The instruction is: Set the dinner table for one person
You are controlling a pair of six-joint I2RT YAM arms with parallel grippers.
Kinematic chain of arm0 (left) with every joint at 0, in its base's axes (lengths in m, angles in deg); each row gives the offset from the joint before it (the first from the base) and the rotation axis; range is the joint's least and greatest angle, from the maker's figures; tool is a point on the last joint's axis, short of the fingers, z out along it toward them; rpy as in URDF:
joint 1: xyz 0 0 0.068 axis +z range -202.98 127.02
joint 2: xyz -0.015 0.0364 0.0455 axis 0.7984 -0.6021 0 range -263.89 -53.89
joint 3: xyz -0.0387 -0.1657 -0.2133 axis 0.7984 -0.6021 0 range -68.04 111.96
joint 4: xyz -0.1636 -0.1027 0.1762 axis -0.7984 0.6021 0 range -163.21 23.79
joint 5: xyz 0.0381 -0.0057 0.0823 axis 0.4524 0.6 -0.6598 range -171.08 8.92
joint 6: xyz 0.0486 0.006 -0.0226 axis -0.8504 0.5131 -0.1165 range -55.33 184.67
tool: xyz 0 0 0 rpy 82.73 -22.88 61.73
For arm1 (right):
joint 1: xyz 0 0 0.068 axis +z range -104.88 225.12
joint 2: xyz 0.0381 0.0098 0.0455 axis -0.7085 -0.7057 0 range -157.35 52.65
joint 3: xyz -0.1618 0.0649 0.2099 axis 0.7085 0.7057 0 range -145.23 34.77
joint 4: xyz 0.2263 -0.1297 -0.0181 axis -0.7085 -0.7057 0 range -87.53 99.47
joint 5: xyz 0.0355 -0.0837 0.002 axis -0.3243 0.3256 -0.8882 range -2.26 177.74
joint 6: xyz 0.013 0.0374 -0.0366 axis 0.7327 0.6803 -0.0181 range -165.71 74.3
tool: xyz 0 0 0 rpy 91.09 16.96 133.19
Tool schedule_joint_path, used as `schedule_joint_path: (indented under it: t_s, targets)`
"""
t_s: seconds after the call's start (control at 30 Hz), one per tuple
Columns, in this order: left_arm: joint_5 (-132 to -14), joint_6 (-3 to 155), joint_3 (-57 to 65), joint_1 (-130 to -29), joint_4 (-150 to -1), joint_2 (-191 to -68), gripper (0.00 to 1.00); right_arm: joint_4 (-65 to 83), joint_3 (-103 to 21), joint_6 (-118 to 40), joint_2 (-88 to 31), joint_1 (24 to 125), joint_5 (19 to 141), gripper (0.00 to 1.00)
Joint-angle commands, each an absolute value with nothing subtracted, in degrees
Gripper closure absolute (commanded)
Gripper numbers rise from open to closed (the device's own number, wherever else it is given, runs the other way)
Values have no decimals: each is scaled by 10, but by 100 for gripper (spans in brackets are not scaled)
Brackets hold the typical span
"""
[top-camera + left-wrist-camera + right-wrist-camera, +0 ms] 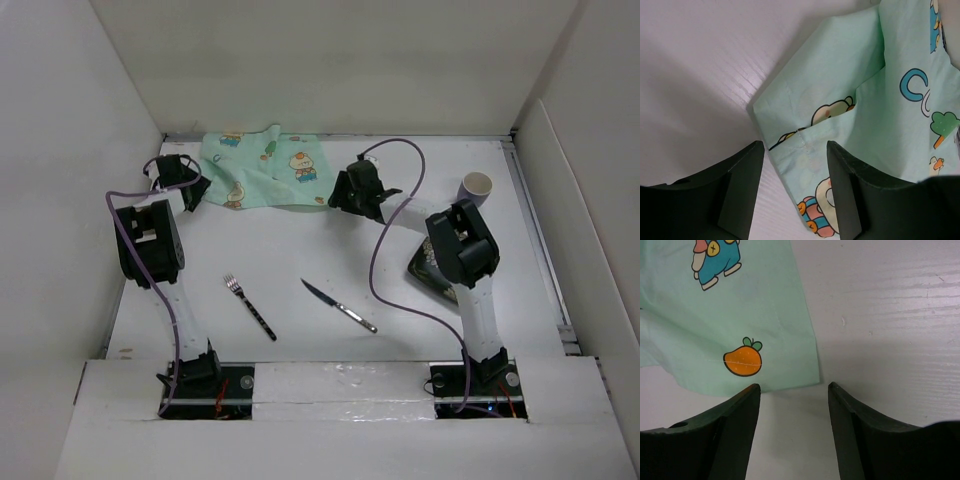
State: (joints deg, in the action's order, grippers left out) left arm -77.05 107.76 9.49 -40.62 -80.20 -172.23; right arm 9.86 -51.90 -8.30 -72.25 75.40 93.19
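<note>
The dinner table [300, 250] is a large white surface with white walls. A mint-green cartoon placemat [265, 168] lies crumpled at its far middle; it also shows in the left wrist view [850, 100] and the right wrist view [730, 315]. My left gripper [192, 196] is open just above the mat's folded left corner [790, 155]. My right gripper [340, 200] is open beside the mat's right corner [810, 375], not touching it. A fork [250, 307] and a knife [338, 305] lie on the near middle of the table.
A white cup [477, 187] stands at the far right. A dark patterned plate [430, 268] lies mostly hidden under the right arm. The side walls stand close to both arms.
</note>
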Motion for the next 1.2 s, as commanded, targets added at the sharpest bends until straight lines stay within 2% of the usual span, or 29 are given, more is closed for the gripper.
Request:
schedule_joint_path:
  t_s: [0.0,0.03,0.13,0.17,0.2,0.23,0.27,0.3,0.33,0.37,0.5,0.63,0.83,0.97,1.0,1.07,1.1,1.17]
  targets:
    - [-783,1062,107,-406,-782,-1726,50,89,-543,-60,-742,750,919,39]
    - [-784,1060,106,-406,-783,-1725,51,89,-551,-59,-748,750,916,48]
    - [-784,1056,115,-406,-773,-1730,54,89,-568,-56,-757,745,921,56]
    - [-784,1055,119,-406,-768,-1732,57,89,-572,-55,-761,745,920,69]
    - [-783,1054,128,-406,-766,-1737,69,89,-576,-52,-763,745,922,73]
    - [-783,1052,131,-406,-760,-1739,75,106,-578,-52,-764,739,921,77]
    - [-783,1051,136,-406,-756,-1741,78,118,-577,-52,-764,739,920,93]
    - [-783,1050,140,-406,-754,-1744,91,126,-574,-50,-760,739,916,98]
    - [-783,1051,141,-406,-751,-1746,98,138,-570,-50,-758,733,915,100]
    - [-783,1046,143,-406,-751,-1746,100,162,-557,-54,-751,733,916,100]
    - [-757,1043,132,-406,-772,-1725,100,199,-532,-105,-704,733,935,100]
    - [-738,1061,113,-406,-815,-1653,100,205,-514,-155,-615,739,969,100]
    - [-780,1027,131,-449,-800,-1519,100,217,-452,-218,-476,749,1037,100]
    - [-797,1025,69,-486,-801,-1492,100,183,-387,-193,-425,735,1054,100]
    - [-794,1028,42,-502,-806,-1498,83,193,-364,-191,-415,728,1057,100]
    - [-784,1041,33,-523,-791,-1531,72,211,-331,-189,-415,722,1042,100]
    - [-776,1042,18,-535,-793,-1540,60,208,-331,-191,-422,722,1036,100]
    - [-770,1040,1,-575,-816,-1560,56,199,-334,-194,-423,722,1038,100]
